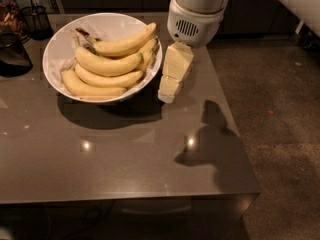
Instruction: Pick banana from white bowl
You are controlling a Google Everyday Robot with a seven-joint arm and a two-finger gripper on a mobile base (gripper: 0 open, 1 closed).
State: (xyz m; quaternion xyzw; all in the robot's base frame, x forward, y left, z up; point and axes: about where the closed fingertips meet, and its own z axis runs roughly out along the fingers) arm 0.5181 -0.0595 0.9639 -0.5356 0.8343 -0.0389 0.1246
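Observation:
The white bowl [57, 49] stands on the grey table at the back left and holds a bunch of pale-yellow bananas. The banana [107, 64], plump and curved with a long stem pointing to the back left, lies in the middle of the bunch, under a slimmer top one. My gripper [167, 95] is cream-coloured and hangs from the white arm just right of the bowl's right rim, its tip well above the table top. It holds nothing that I can see.
A black mesh cup [37, 19] and a dark glass jar [10, 11] stand at the back left, with a dark object [12, 56] left of the bowl. The table's right edge [235, 134] drops to speckled floor.

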